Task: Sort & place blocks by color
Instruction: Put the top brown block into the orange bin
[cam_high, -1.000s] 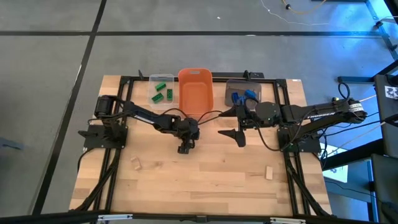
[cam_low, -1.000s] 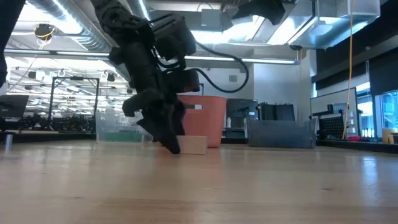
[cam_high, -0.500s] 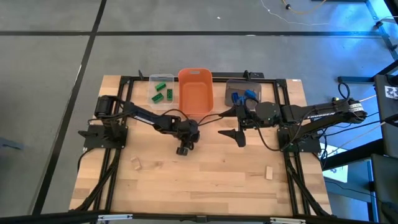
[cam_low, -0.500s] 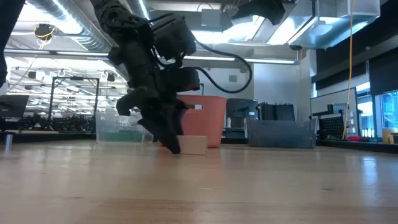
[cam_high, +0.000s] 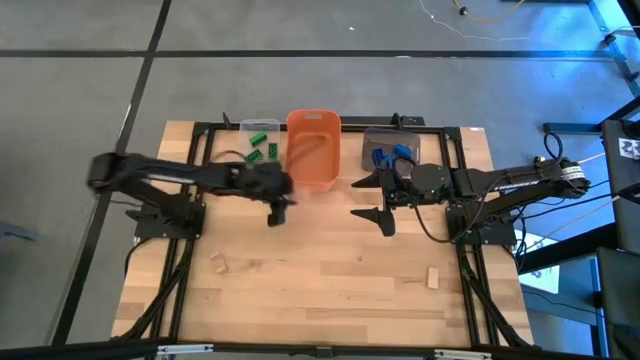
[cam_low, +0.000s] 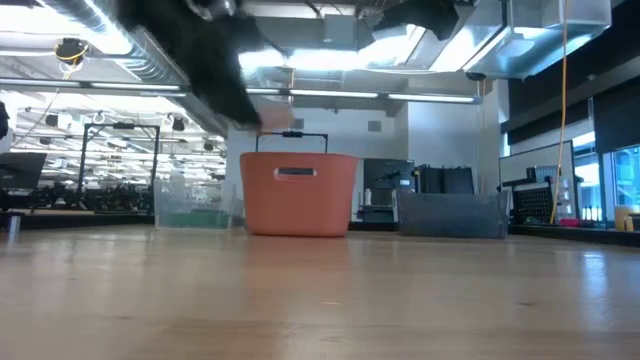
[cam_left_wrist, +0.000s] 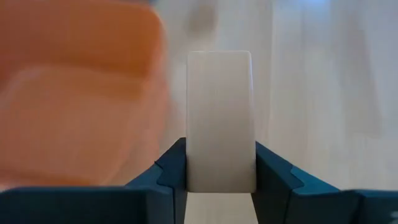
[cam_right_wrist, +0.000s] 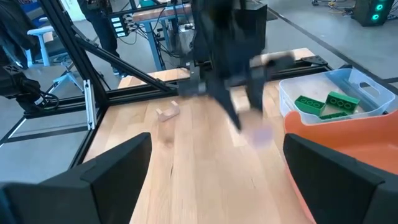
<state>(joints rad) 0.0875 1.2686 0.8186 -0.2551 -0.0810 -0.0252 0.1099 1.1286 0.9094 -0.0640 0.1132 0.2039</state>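
My left gripper (cam_high: 275, 208) hangs blurred above the table, just near and left of the orange bin (cam_high: 313, 150), shut on a beige block (cam_left_wrist: 221, 112). Its wrist view shows the orange bin (cam_left_wrist: 74, 93) close beside the block. A clear bin (cam_high: 260, 148) holds green blocks (cam_right_wrist: 326, 102), and a grey bin (cam_high: 390, 152) holds blue blocks. Two more beige blocks lie flat on the wood, one left (cam_high: 219, 263) and one right (cam_high: 433, 277). My right gripper (cam_high: 380, 200) waits open near the grey bin. My left gripper pinches the beige block by its two long sides (cam_left_wrist: 194, 163) between its two fingers, at the block's end nearest the wrist. The rest of the block sticks out past the fingertips (cam_left_wrist: 174, 163). The block is lifted clear of the table.
The three bins stand in a row along the far edge, inside a black frame (cam_high: 200, 130). The middle and near part of the wooden table (cam_high: 330, 290) is bare apart from the two loose beige blocks.
My left gripper has taken hold of the beige block that lay on the table's middle. It then rose fast and swung toward the far left, ending beside the orange bin. The block has gone from resting on the wood to hanging clear of it.
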